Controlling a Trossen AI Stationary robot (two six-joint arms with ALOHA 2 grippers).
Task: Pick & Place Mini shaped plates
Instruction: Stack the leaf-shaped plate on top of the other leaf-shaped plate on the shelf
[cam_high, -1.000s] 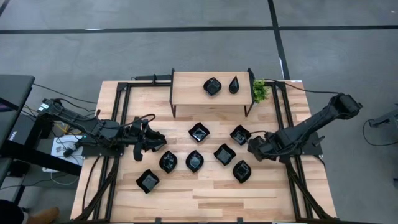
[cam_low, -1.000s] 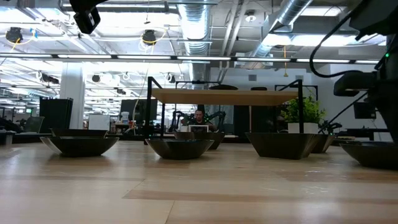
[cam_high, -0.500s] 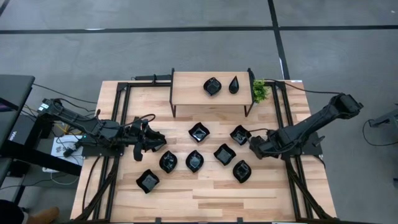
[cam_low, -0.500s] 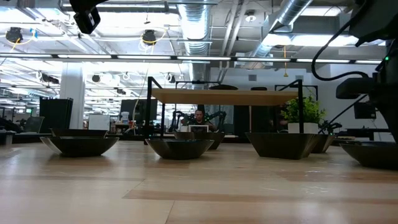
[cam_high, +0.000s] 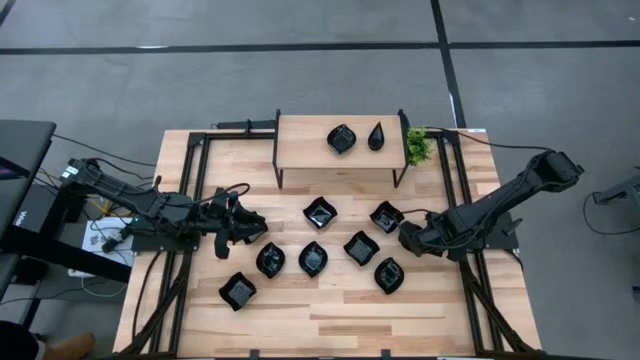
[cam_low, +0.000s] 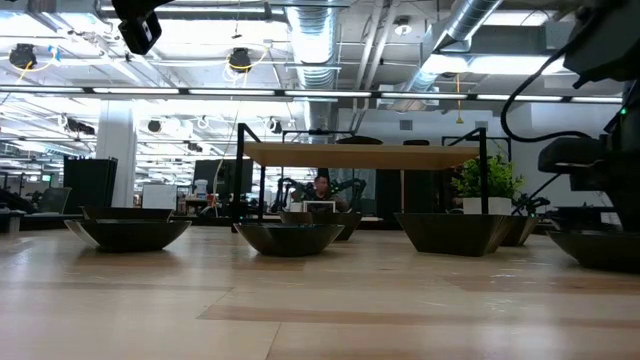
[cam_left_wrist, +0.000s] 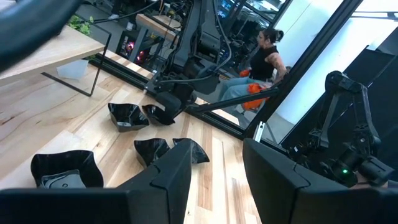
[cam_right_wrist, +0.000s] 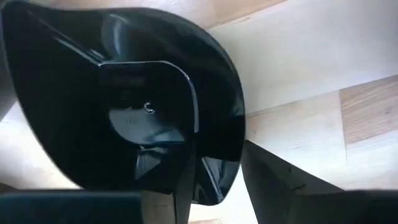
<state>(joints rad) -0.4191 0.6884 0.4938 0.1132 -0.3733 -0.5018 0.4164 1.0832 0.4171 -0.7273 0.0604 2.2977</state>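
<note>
Right wrist view puts a black mini plate (cam_right_wrist: 124, 99) close in front of the right gripper (cam_right_wrist: 214, 180), whose two fingers stand a little apart with one of them at the plate's near rim; nothing is clamped yet, as far as I can judge. From overhead, that gripper (cam_high: 407, 237) sits just beside the plate (cam_high: 386, 216) on the right of the cluster, with six more plates spread across the table (cam_high: 300, 310). Across from it, the left gripper (cam_high: 255, 228) waits at the table's left side, fingers apart and empty. Farther back, the raised shelf (cam_high: 300, 145) carries two plates already. The risk: a finger sliding off the flared, glossy rim, or pushing the plate into its neighbour (cam_high: 361, 247) instead of gripping it.
</note>
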